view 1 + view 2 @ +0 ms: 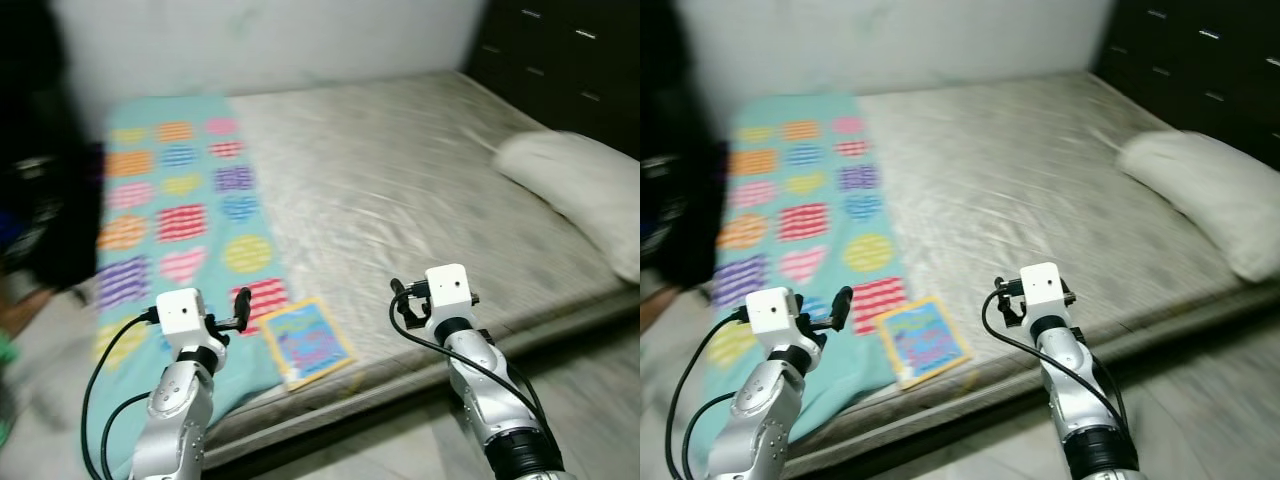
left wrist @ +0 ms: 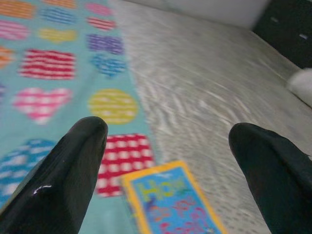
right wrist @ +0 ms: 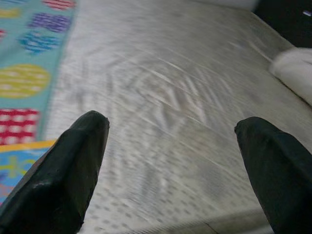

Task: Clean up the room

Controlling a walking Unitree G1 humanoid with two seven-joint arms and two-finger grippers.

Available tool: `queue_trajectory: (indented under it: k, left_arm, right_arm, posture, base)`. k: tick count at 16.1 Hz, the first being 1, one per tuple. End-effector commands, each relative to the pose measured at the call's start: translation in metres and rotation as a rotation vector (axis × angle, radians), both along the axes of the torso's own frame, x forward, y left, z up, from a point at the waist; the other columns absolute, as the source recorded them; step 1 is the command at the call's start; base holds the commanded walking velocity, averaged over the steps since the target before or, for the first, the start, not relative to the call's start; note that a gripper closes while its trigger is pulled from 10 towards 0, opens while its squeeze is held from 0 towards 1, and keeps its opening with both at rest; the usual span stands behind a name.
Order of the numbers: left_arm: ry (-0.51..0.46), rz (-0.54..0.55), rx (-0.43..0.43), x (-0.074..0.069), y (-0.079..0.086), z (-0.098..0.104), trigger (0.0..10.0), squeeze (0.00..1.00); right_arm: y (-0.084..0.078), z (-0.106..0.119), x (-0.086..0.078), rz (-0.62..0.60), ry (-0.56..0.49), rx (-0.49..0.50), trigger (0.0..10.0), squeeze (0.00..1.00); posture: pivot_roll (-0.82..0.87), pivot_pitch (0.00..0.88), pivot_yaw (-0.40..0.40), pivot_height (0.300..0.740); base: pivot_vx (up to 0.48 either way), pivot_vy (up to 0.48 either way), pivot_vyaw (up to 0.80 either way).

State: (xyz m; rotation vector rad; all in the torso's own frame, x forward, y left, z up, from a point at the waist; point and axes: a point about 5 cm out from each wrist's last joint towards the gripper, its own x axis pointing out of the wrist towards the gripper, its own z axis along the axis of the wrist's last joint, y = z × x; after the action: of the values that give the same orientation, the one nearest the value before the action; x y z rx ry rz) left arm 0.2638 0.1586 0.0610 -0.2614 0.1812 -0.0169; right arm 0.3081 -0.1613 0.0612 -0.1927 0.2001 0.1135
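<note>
The robot stands at the near edge of a bed with both arms raised. Nothing is held, so the tidying looks barely begun at this spot. The one loose item is a book with a yellow border and blue cover, lying at lower centre of the head view, partly on the blanket and partly on the bare mattress, close to the bed's near edge. Judging by the task, it is the likeliest thing to be picked up and put away; where it should go cannot be told.

The left gripper hangs above the blanket just left of the book, its fingers spread wide apart with the book's top edge showing between them in the wrist view. The right gripper hovers over the grey mattress to the right of the book, fingers likewise wide apart and empty.

The bed takes up most of the frame: a grey, faintly wrinkled sheet, with the turquoise blanket of striped hearts, circles and squares running down its left side and over the near edge. A white pillow lies at the right. A pale wall runs along the top, dark drawers stand at upper right, and a blurred dark mass sits at far left. Pale floor shows at lower right. The pictures are motion-blurred.
</note>
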Motion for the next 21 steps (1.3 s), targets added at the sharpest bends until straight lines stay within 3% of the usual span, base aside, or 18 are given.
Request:
queue_trajectory:
  k: [1,8,18,21]
  left_arm:
    - [0.005,-0.004,0.006,0.000,0.000,0.000,10.0,0.00]
    - [0.007,-0.004,0.009,0.000,-0.001,0.000,10.0,0.00]
    - [-0.006,-0.001,0.009,0.001,0.000,0.002,10.0,0.00]
    - [-0.044,0.015,-0.005,0.002,0.005,0.008,10.0,0.00]
  right_arm:
    - [0.000,0.001,0.001,-0.007,0.001,0.006,10.0,0.00]
    - [0.000,0.002,0.001,0.001,-0.004,0.001,10.0,0.00]
    - [-0.001,0.005,0.004,0.004,-0.022,-0.004,10.0,0.00]
    - [-0.001,0.014,0.009,0.000,-0.058,0.008,10.0,0.00]
  posture:
    - [-0.10,0.000,-0.016,0.740]
    - [-0.10,0.000,-0.017,0.740]
    - [-0.10,0.000,-0.018,0.740]
    - [-0.10,0.000,-0.017,0.740]
  base:
    - [0.000,0.000,-0.68]
    - [0.000,0.000,-0.06]
    - [0.000,0.475,0.00]
    - [0.000,0.000,0.00]
